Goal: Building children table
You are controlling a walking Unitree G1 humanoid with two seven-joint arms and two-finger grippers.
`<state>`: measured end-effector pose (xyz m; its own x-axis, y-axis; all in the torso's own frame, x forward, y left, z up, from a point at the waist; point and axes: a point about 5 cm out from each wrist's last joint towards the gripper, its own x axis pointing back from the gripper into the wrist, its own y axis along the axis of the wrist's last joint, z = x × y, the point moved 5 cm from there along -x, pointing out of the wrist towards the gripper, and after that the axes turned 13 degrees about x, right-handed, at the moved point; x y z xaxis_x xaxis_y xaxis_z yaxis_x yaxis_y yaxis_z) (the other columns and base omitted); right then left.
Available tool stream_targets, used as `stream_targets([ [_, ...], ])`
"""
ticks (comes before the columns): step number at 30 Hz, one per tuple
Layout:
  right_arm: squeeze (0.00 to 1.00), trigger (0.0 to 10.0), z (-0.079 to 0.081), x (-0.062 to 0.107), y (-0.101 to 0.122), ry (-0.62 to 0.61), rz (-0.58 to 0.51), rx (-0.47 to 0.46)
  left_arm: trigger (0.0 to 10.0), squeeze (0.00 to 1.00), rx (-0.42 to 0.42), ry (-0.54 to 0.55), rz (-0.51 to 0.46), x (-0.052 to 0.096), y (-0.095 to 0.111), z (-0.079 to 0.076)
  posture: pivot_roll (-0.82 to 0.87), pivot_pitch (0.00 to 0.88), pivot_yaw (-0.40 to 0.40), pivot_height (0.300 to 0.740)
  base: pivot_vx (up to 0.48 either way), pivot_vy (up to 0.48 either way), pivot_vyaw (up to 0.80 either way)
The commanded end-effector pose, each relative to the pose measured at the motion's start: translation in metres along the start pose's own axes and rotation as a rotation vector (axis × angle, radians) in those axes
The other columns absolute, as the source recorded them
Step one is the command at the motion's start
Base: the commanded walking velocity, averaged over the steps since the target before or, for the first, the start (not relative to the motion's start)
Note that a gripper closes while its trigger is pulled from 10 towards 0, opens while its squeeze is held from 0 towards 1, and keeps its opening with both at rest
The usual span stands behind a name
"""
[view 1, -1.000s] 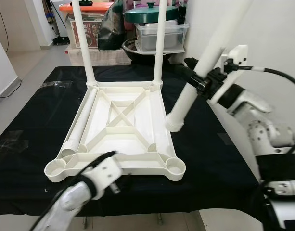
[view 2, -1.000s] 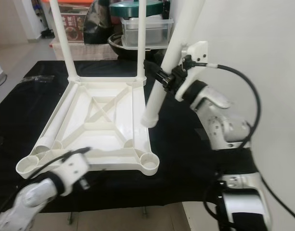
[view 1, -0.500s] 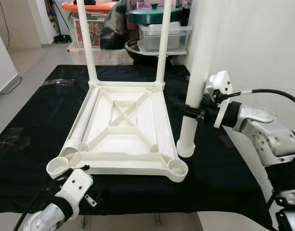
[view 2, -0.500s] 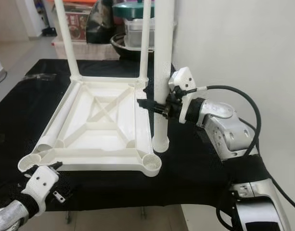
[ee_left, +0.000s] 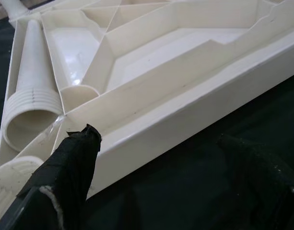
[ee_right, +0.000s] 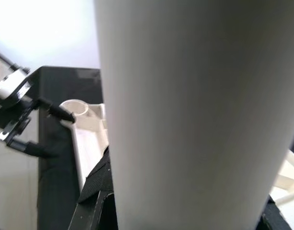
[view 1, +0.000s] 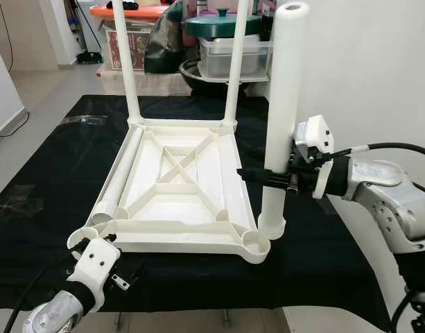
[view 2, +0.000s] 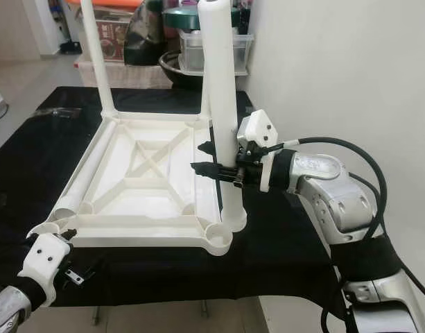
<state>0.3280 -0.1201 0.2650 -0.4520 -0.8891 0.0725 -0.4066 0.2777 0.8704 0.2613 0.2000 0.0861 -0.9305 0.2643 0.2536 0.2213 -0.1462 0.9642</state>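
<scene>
The white children's table top (view 1: 184, 239) lies upside down on a black cloth. Two white legs (view 1: 125, 62) (view 1: 233, 69) stand upright in its far corner sockets. A third leg (view 1: 118, 177) lies loose inside it along the left rim. My right gripper (view 1: 264, 177) is shut on a fourth leg (view 1: 285, 83) and holds it upright. That leg's lower end (view 1: 271, 222) is just right of the near-right socket (view 1: 254, 239), not in it. My left gripper (ee_left: 161, 177) is open, low at the near-left corner (view 1: 80, 239), with nothing between its fingers (ee_left: 65, 167).
Behind the table stand a clear storage box (view 1: 233, 52), a green-lidded pot (view 1: 219, 21) and an orange-lidded box (view 1: 139, 10). A white wall (view 1: 378, 69) runs close on the right. The cloth's front edge (view 1: 219, 302) is near me, with open floor (view 1: 32, 87) at the left.
My right gripper swung the held leg from tilted to upright and brought it down beside the near-right socket. My left gripper drew back off the table's near rim toward the front-left corner.
</scene>
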Motion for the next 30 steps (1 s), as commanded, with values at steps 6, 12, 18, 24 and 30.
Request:
stream_targets([
  [6,0.0,0.0,-0.002,-0.001,0.008,-0.065,-0.025,-0.001,10.0,0.0,0.016,0.012,0.01,-0.006,-0.003,-0.003,0.03,0.0,-0.086,0.74,0.0,0.0,0.0],
  [12,0.0,0.0,0.011,-0.004,0.004,-0.039,-0.022,-0.028,10.0,0.0,0.015,0.014,0.009,-0.007,-0.003,-0.003,0.03,0.0,-0.087,0.74,0.0,0.0,0.0],
  [18,0.0,0.0,0.028,-0.004,0.002,-0.006,-0.013,-0.067,10.0,0.0,0.017,0.03,0.016,-0.007,-0.006,0.001,0.02,0.0,-0.089,0.74,0.0,0.0,0.0],
  [24,0.0,0.0,0.032,-0.006,0.0,-0.011,-0.012,-0.081,10.0,0.0,0.018,0.027,0.015,-0.009,-0.006,-0.002,0.02,0.0,-0.088,0.74,0.0,0.0,0.0],
  [30,0.0,0.0,0.038,-0.01,-0.001,-0.009,-0.007,-0.087,10.0,0.0,0.013,0.031,0.007,-0.012,-0.004,0.0,0.02,0.0,-0.094,0.74,0.0,0.0,0.0],
])
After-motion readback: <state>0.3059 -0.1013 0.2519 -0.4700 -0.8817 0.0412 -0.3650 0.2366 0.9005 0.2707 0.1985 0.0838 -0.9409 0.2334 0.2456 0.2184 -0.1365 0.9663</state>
